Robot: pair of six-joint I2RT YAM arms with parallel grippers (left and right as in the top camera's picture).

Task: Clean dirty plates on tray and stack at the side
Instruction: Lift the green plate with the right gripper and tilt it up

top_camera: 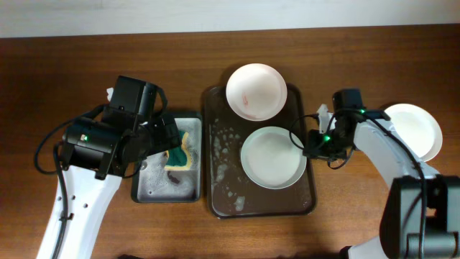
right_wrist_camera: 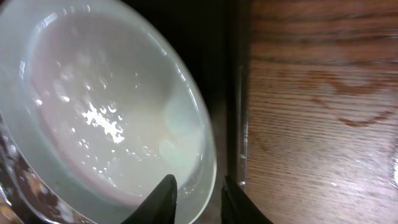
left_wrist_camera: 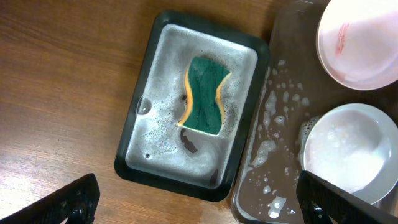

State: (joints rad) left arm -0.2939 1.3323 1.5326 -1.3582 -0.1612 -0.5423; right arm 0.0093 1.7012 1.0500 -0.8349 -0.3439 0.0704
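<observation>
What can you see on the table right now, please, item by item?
Plates: three; white with a red smear at the brown tray's far end; pale mint, soapy at its middle; white on the table at right.
Brown tray: one, dark brown, table centre, flecked with foam.
Black tray: one, black, left of the brown tray, holding suds.
Sponge: one, green and yellow, lying in the black tray.
Table: one, brown wood.
Left gripper: open, above the black tray.
Right gripper: fingers astride the mint plate's rim; grip unclear.
</observation>
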